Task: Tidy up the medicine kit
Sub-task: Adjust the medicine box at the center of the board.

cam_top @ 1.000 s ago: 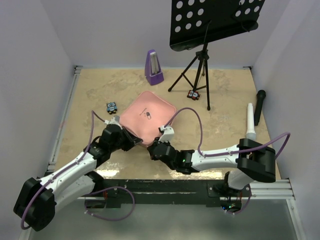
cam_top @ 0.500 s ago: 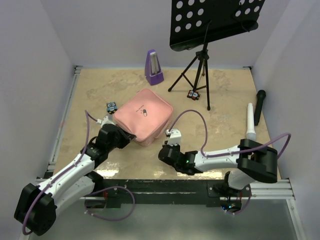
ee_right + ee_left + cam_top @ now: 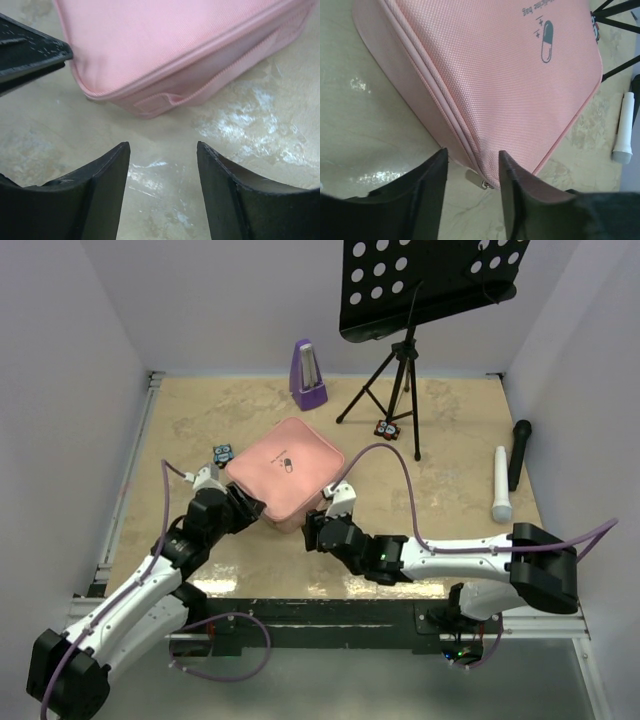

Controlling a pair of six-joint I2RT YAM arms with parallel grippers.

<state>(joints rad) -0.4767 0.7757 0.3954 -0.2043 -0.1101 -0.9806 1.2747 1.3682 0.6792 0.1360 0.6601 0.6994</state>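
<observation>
Bright, even light from above filled the overhead view, leaving only faint, soft shadows on the beige marbled tabletop. In both wrist views white glare patches shone off that surface. The pink woven fabric case was crisp, while the black plastic fingers were soft.

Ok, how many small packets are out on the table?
2: one packet left of the pink case, one by the music stand's feet. The case may hide others.
</observation>
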